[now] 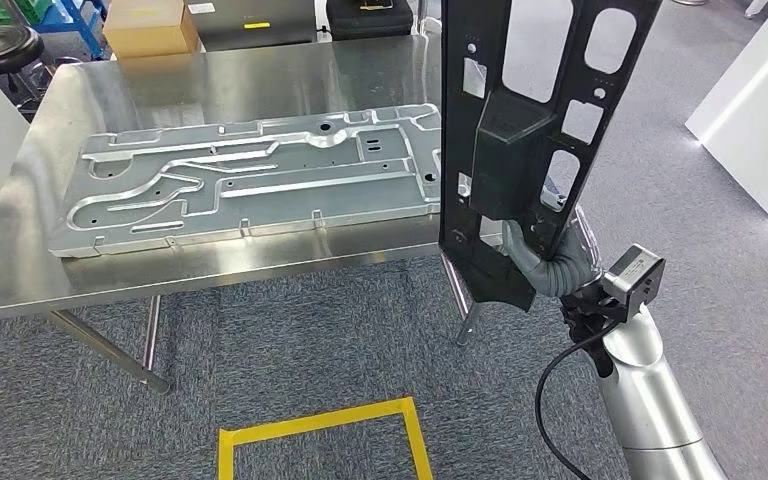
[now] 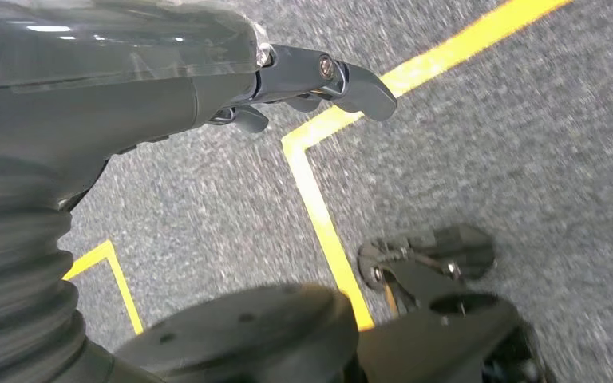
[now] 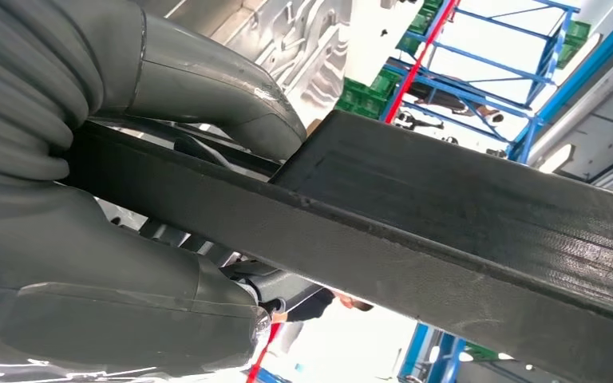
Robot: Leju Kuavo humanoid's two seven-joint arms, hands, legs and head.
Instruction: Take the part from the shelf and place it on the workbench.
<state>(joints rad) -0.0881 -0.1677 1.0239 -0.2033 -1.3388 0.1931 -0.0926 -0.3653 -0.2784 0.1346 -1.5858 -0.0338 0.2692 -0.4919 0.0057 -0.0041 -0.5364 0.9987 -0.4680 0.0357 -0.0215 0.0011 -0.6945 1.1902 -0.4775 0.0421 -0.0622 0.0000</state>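
Plastic, black and matt, makes up the part [image 1: 520, 130]: a long flat panel pierced by rounded cut-outs, with a raised boxy block near its middle. It is held upright and slightly tilted at the workbench's right end, its lower end gripped by the right hand [image 1: 545, 262], whose grey thumb is pressed against the near face. In the right wrist view the part [image 3: 447, 231] is seen edge-on as a finely textured bar clamped between the thick grey thumb and the fingers of the right hand [image 3: 88, 191].

The workbench [image 1: 240, 90] is topped with brushed stainless steel and carried on slanted metal legs. On it a large stamped sheet [image 1: 250, 175] of pale metal is laid flat, ribbed with raised channels and punched with small holes. A cardboard box [image 1: 150, 28] is seen behind the bench.

The left hand [image 2: 287, 88] is hung above grey speckled carpet [image 2: 527, 144] marked with yellow tape [image 2: 319, 207]; its dark fingers are loosely curled and nothing is held in them.
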